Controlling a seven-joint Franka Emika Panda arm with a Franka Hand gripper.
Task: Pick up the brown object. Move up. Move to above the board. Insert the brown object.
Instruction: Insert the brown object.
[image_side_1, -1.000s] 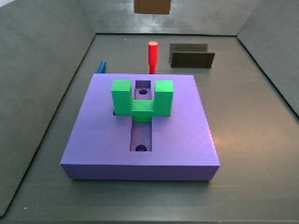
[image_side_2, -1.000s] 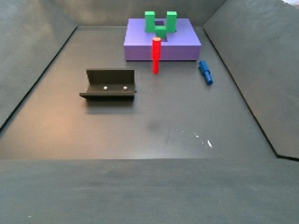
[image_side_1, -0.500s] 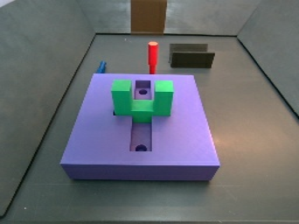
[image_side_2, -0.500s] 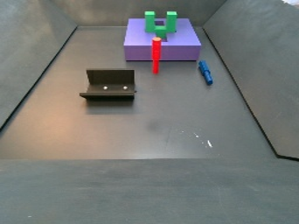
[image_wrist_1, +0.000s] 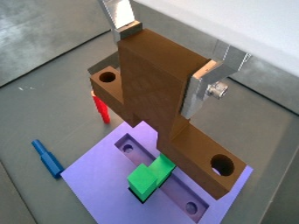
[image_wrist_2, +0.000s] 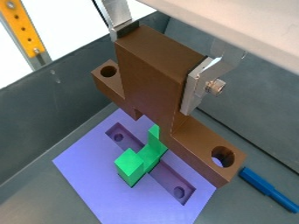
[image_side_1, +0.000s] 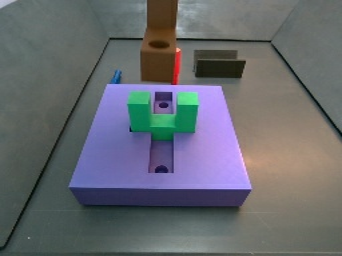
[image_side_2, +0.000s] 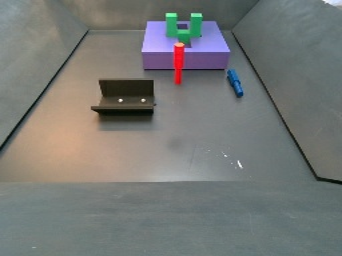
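Note:
My gripper (image_wrist_1: 165, 54) is shut on the upright post of the brown object (image_wrist_1: 149, 109), a silver finger (image_wrist_1: 204, 84) pressed on each side; both wrist views show this grip (image_wrist_2: 162, 57). The brown object (image_side_1: 160, 45) hangs in the air above the lavender board (image_side_1: 167, 150), its holed bar level. Below it lie the board's groove and the green U-shaped bracket (image_wrist_2: 140, 159). In a side view the board (image_side_2: 203, 50) shows at the far end, with neither gripper nor brown object in view there.
A red cylinder (image_side_2: 179, 56) stands upright just off the board's edge, partly hidden behind the brown object (image_side_1: 175, 66). A blue piece (image_side_2: 235, 82) lies on the floor beside the board. The dark fixture (image_side_2: 124, 97) stands apart on the floor. Sloped grey walls surround the floor.
The brown object has come down from the top edge of a side view, so its bar and hole now show in front of the red cylinder. Nothing on the floor moved.

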